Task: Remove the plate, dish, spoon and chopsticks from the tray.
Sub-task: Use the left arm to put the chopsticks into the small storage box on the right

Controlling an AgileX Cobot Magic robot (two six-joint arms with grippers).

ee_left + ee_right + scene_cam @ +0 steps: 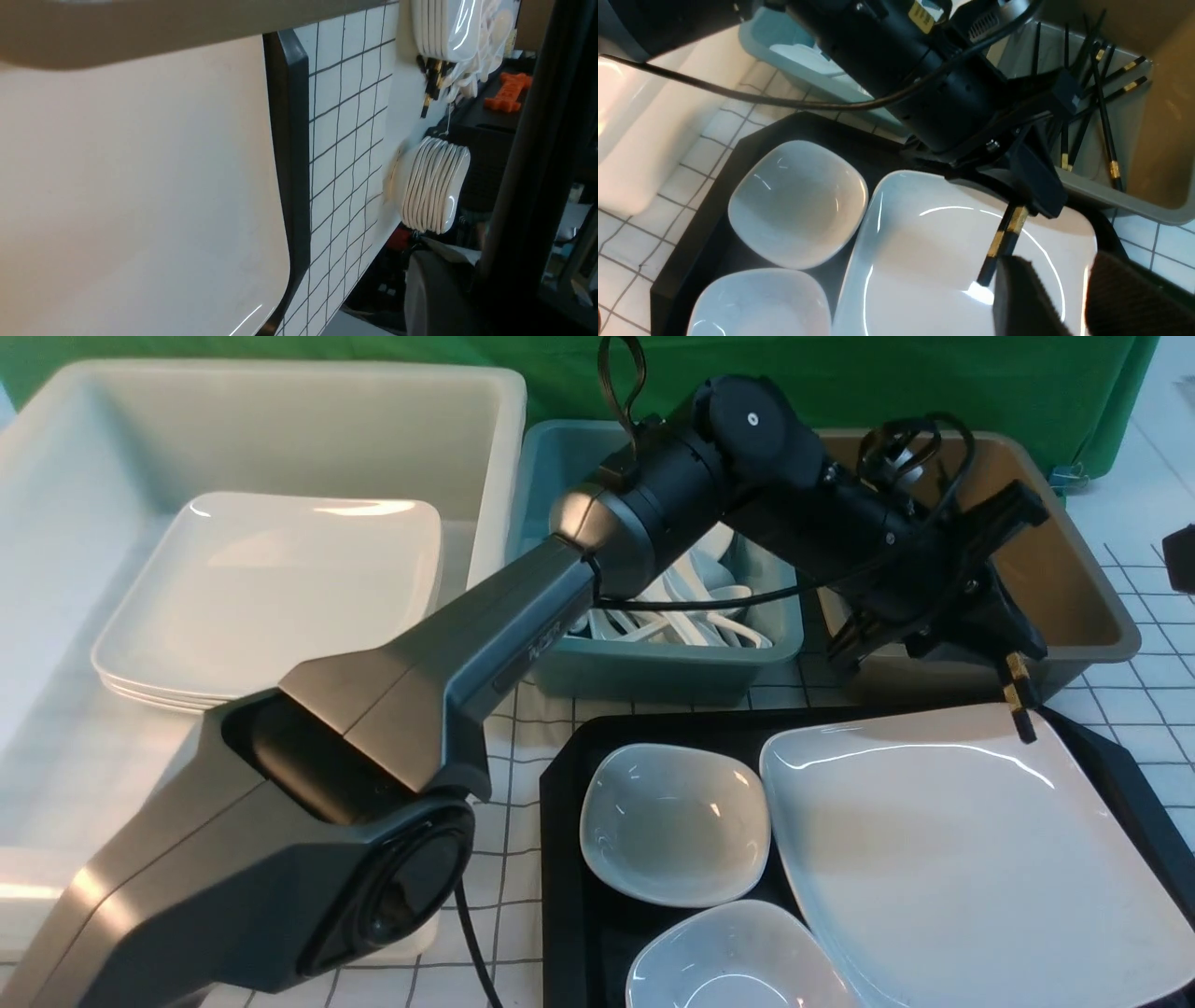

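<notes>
chopsticks (pixel 1019 702) mostly hidden, left tool (pixel 1005 658) gripping

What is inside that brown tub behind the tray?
Several loose black chopsticks with gold bands lie in the brown tub. The left arm, reaching across, covers part of its floor, so anything there is hidden.

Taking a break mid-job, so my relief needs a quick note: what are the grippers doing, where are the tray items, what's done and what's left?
Left gripper: jaws shut on the chopsticks, held over the plate's far corner beside the brown tub, not yet released.
Right gripper: open, empty, near the plate.
On the tray: the plate, far dish and near dish.
No spoon visible on the tray; white spoons lie in the teal tub.
Left: drop the chopsticks into the brown tub, then clear the plate and dishes.
</notes>
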